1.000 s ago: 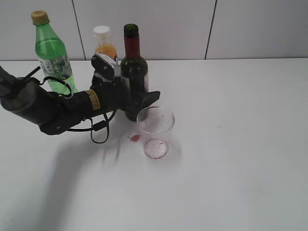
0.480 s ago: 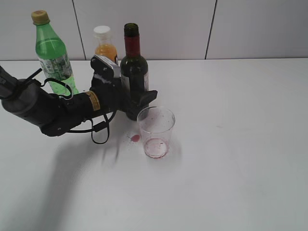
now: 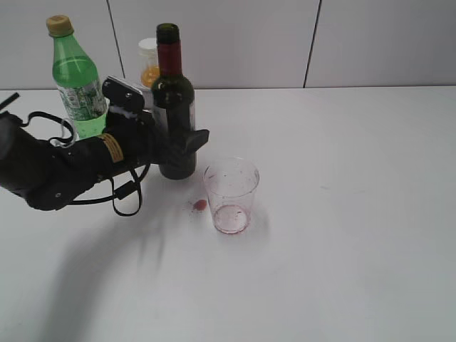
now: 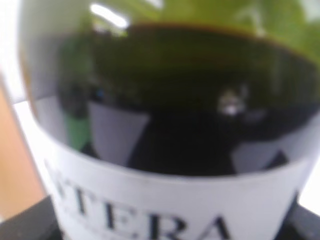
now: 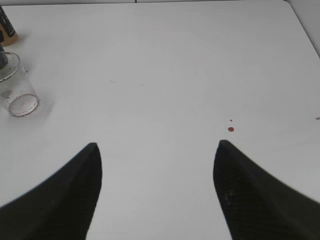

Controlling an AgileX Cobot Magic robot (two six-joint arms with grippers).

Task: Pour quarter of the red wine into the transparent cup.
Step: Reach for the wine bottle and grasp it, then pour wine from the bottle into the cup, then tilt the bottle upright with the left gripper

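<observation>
The dark-green wine bottle (image 3: 173,107) with dark-red neck foil stands upright, left of the transparent cup (image 3: 231,196). My left gripper (image 3: 174,139) is shut on the bottle's body. The left wrist view is filled by the bottle (image 4: 190,100), its dark red wine and white label (image 4: 170,205), with my left gripper (image 4: 170,227) around it. The cup is clear and red-speckled, with a thin red film at the bottom; it also shows in the right wrist view (image 5: 15,85). My right gripper (image 5: 157,145) is open and empty over bare table, out of the exterior view.
A green soda bottle (image 3: 78,78) and an orange juice bottle (image 3: 148,68) stand at the back left behind my left arm. A red wine drop (image 3: 199,205) lies left of the cup. More red drops (image 5: 230,129) lie near my right gripper.
My left gripper has moved the wine bottle to the left and slightly up, away from the cup. The cup has not moved.
</observation>
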